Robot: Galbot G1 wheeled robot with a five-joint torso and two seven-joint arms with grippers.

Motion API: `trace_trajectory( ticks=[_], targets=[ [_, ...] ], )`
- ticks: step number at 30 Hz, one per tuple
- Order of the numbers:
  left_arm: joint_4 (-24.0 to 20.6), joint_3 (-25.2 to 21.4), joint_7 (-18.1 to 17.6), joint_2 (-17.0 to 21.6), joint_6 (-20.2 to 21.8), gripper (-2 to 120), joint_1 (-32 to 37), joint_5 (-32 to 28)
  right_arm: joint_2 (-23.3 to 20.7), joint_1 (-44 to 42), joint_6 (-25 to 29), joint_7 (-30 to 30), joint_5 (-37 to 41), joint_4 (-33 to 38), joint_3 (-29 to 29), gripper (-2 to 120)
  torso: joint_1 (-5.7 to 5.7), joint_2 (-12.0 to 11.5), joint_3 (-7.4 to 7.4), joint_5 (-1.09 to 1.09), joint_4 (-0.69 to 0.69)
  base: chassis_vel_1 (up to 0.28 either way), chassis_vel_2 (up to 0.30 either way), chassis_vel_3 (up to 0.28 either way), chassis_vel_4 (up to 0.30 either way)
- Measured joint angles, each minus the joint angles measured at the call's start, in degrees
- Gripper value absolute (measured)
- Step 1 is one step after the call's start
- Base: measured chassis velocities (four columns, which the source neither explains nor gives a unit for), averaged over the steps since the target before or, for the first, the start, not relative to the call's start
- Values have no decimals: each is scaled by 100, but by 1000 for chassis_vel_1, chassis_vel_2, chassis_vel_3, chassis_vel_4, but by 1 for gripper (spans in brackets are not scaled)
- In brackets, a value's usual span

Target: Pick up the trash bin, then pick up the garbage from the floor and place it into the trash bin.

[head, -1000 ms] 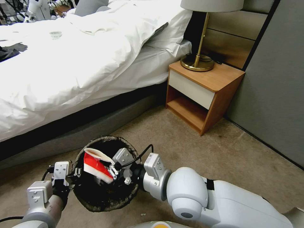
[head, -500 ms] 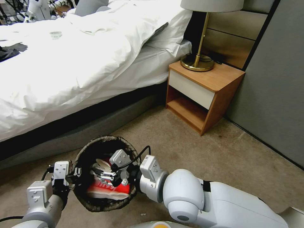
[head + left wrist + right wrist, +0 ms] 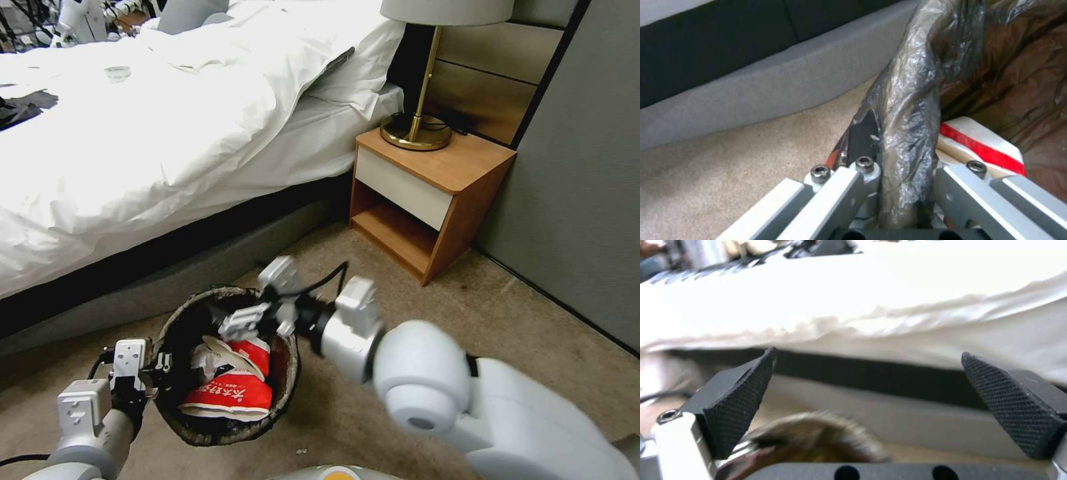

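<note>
Bedroom scene, ordered by size. A bed (image 3: 167, 127) with a white duvet spans the upper left of the head view; a wooden nightstand (image 3: 427, 200) bearing a brass lamp (image 3: 417, 130) stands beside it against the wall. The floor (image 3: 413, 313), beige carpet, fills the foreground. The trash bin (image 3: 175, 427), lined with a crinkly dark bag, is held tilted at lower left, near the bed base. The left hand (image 3: 152, 377) is clamped on the bin's bagged rim (image 3: 907, 133), one finger outside and one inside. The right hand (image 3: 230, 319) hovers just above the bin's far rim, its black pads (image 3: 740, 396) spread apart and empty. Inside the bin lies red-and-white paper packaging (image 3: 230, 393), the garbage.
</note>
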Motion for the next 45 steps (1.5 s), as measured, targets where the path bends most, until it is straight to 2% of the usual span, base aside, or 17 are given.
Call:
trace_trajectory(
  ticks=[6, 10, 11, 13, 14, 15, 16, 17, 22, 24, 26, 29, 30, 33, 36, 40, 45],
  targets=[
    [0, 19, 1, 39, 2, 0, -41, -30, -405, -539, 262, 133, -91, 259, 927, 100, 0, 0, 0, 0, -2, 0, 0, 0, 0],
    [0, 23, 6, 46, 2, 0, -50, -40, -478, -761, 316, 107, -157, 298, 1241, 100, 0, 0, 0, 2, 3, 0, 0, 0, 0],
    [0, 25, 5, 52, 2, 0, -61, -52, -570, -1214, 400, 51, -340, 326, 1769, 100, 0, 0, 0, -1, -2, 0, 0, 0, 0],
    [0, 29, 5, 59, 4, 0, -74, -58, -628, -1705, 491, -8, -586, 348, 2275, 100, 0, 0, 0, 3, 2, 0, 0, 0, 0],
    [0, 29, 5, 59, 4, 0, -74, -58, -628, -1705, 491, -8, -586, 348, 2275, 100, 0, 0, 0, 3, 2, 0, 0, 0, 0],
    [0, 34, 8, 63, 5, 0, -89, -66, -645, -2262, 582, -102, -889, 355, 2803, 100, 0, 0, 0, -1, -3, 0, 0, 0, 0],
    [0, 34, 8, 63, 5, 0, -89, -66, -645, -2262, 582, -102, -889, 355, 2803, 100, 0, 0, 0, -1, -3, 0, 0, 0, 0],
    [0, 35, 8, 63, 5, 0, -98, -70, -613, -2768, 666, -119, -1184, 343, 3188, 100, 0, 0, 0, 1, -2, 0, 0, 0, 0],
    [0, 10, 10, 81, 6, 0, -106, -124, -238, -4090, 783, -212, -1697, 342, 4161, 100, 0, 0, 0, 0, 0, 0, 0, 0, 0],
    [0, 5, 11, 84, 6, 0, -106, -130, -195, -4179, 804, -254, -1753, 336, 4227, 100, 0, 0, 0, 0, 0, 0, 0, 0, 0],
    [0, -14, 10, 109, 15, 0, -92, -157, 180, -4789, 1003, -624, -2132, 268, 4695, 100, 0, -1, 0, 0, -1, 0, 0, 0, 0],
    [0, -17, 11, 135, 53, 0, -90, -185, 535, -5162, 1240, -967, -2431, 189, 4990, 100, 0, -1, 0, -1, 0, 0, 0, 0, 0],
    [0, -17, 11, 135, 53, 0, -90, -185, 535, -5162, 1240, -967, -2431, 189, 4990, 100, 0, -1, 0, -1, 0, 0, 0, 0, 0],
    [0, -19, 13, 152, 108, 0, -104, -207, 1180, -5766, 1818, -1390, -3134, 65, 5213, 100, 0, -1, -1, -1, -1, 0, 0, 0, 0],
    [0, -24, 21, 153, 125, 0, -113, -196, 1436, -6060, 2076, -1529, -3487, 40, 5218, 100, 0, -1, 0, -2, -1, 0, 0, 0, 0],
    [0, -49, 41, 168, 149, 0, -123, -186, 1740, -6504, 2528, -1621, -3960, -4, 5155, 100, 0, -1, 0, -1, -1, 0, 0, 0, 0],
    [0, -40, 69, 183, 167, 0, -189, -160, 1819, -6899, 2961, -1620, -4125, -39, 5159, 100, 0, -1, -1, -2, -1, 0, 0, 0, 0]
  ],
)
